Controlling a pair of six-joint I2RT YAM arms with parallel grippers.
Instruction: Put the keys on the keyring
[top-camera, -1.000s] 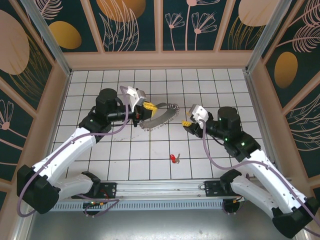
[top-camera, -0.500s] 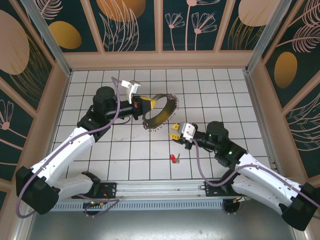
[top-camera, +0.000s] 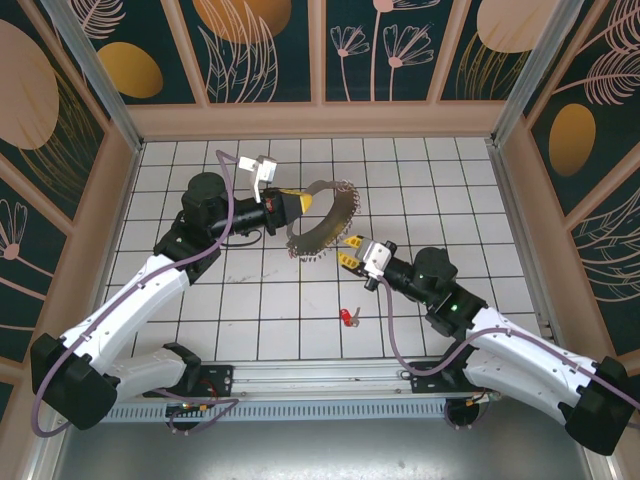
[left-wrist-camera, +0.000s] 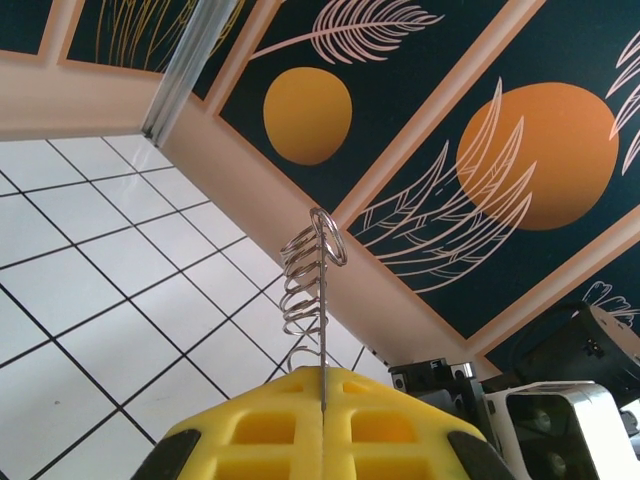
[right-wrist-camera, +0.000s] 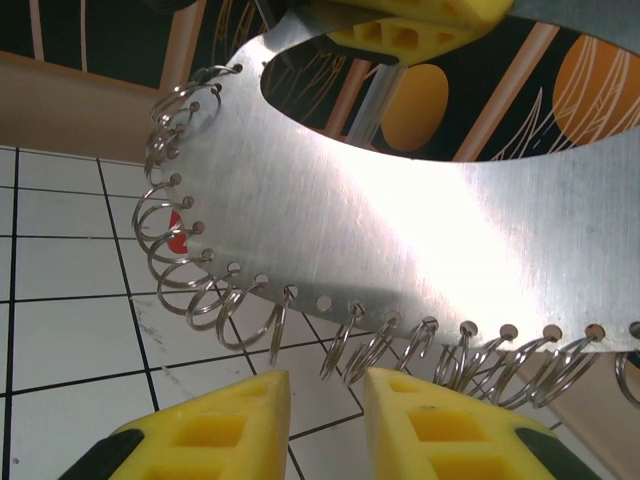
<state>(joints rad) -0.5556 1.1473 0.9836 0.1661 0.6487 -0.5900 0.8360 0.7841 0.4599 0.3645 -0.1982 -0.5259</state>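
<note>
Overhead view looks down; wrist views closely share the keyring.

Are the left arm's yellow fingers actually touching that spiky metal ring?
Touching. In the left wrist view, the keyring's thin edge runs down into the seam between the two yellow fingers, which are shut on it.

In the right wrist view the keyring runs off the top and right edges. Its rings at the left half cover a red key, so just a sliver of it is visible. The right gripper is cut by the bottom edge. In the left wrist view the keyring stands edge-on, its lower part hidden inside the left gripper, which is cut by the bottom edge. From above, the key is small, but its shape can be made out.
</note>
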